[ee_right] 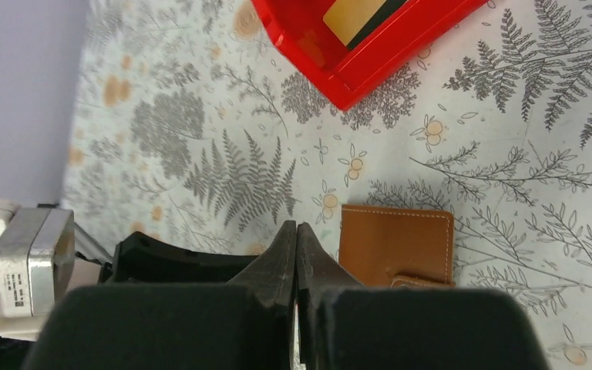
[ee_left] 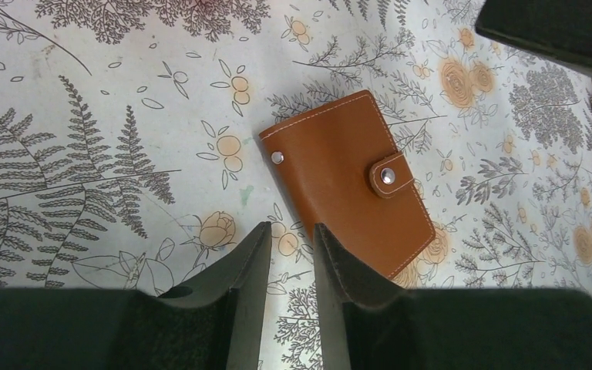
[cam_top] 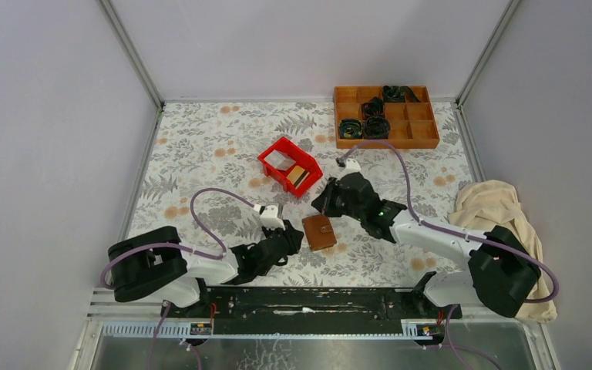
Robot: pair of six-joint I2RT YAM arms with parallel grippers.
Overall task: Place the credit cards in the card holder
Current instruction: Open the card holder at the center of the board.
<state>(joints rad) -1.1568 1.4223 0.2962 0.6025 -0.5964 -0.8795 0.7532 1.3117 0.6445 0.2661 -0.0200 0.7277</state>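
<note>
The brown card holder (cam_top: 319,231) lies closed and snapped on the flowered table; it also shows in the left wrist view (ee_left: 347,177) and the right wrist view (ee_right: 397,243). A gold-tan credit card (cam_top: 297,176) lies in the red bin (cam_top: 306,165), and it shows in the right wrist view (ee_right: 358,15). A pale card (cam_top: 280,159) seems to lie beside it in the bin. My left gripper (cam_top: 297,235) (ee_left: 290,227) is slightly open and empty, just left of the holder's near corner. My right gripper (cam_top: 322,204) (ee_right: 297,225) is shut and empty, just behind the holder.
An orange wooden compartment tray (cam_top: 424,142) with black coiled items stands at the back right. A beige cloth (cam_top: 501,212) lies at the right edge. The red bin sits just behind the right gripper.
</note>
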